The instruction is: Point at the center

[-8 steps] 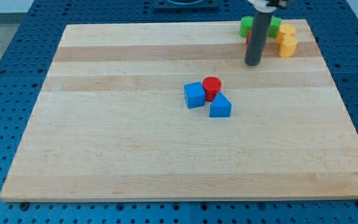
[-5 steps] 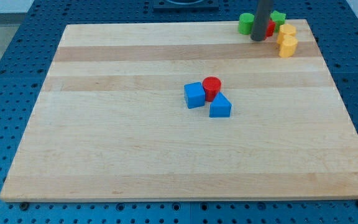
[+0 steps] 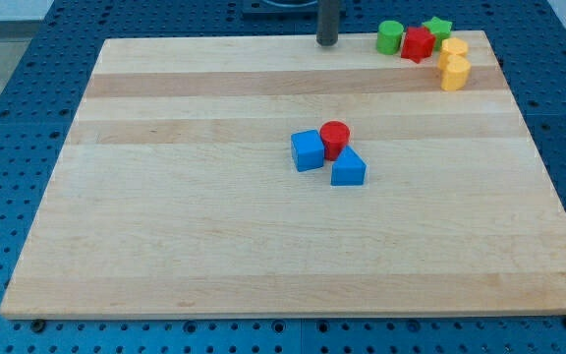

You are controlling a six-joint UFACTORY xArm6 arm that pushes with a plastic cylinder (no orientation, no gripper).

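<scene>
My tip is at the view's top edge of the wooden board, left of the corner cluster and far above the middle blocks. Near the board's middle, a blue cube, a red cylinder and a blue triangular block sit close together, touching or nearly so. The tip touches no block.
At the view's top right corner sit a green cylinder, a red block, a green star-shaped block and two yellow blocks. Blue perforated table surrounds the board.
My tip moved from the top right area up to the corner cluster, then left along the board's top edge. The red block at the corner is now uncovered. The red block, green cylinder and green star-shaped block shifted slightly toward the board's top edge.
</scene>
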